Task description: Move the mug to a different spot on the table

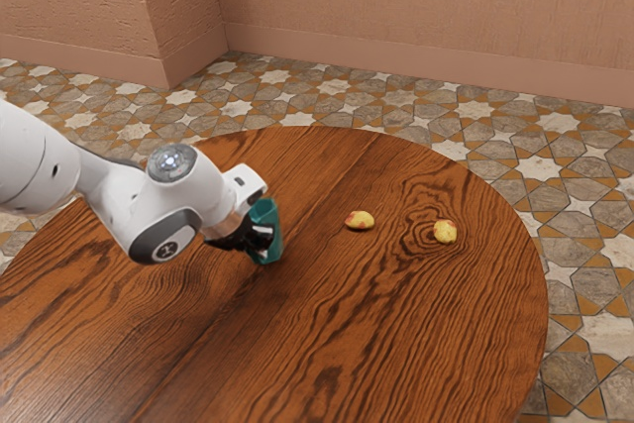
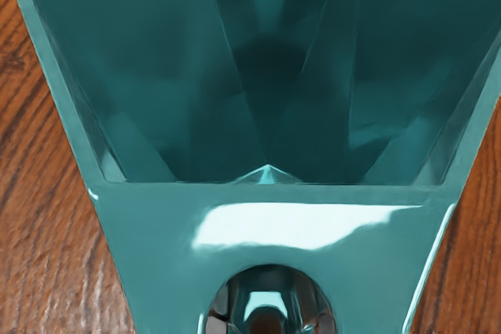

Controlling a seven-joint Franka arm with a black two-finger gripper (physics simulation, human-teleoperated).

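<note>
**Teal mug at the tool, left-middle of the round table**

The teal mug [image 1: 267, 229] stands on the left-middle part of the wooden table [image 1: 396, 344], leaning slightly, with its mouth uppermost. Whether its base rests on the wood or hangs just clear of it cannot be told. In the wrist view the mug [image 2: 266, 217] lies directly under the hand: its faceted inside and angular rim face the camera, the handle's loop sits at the rim's near side, and the table's grain [image 2: 39, 232] shows on either side of it.

The tool [image 1: 253, 240] is pressed against the side of the mug that faces the exterior view's left. Whether it is clamped on the mug or merely against it cannot be told.

The white arm [image 1: 129, 195] comes in low from the exterior view's left, its forearm nearly level above the table, and its wrist bends down toward the mug.

Toward the exterior view's right, well apart from the mug, a small yellow-and-red lump [image 1: 360, 220] lies on the table, and a second yellow-and-red lump [image 1: 445, 232] lies farther right, near a knot in the grain.

Patterned floor tiles [image 1: 495, 126] surround the table.
</note>
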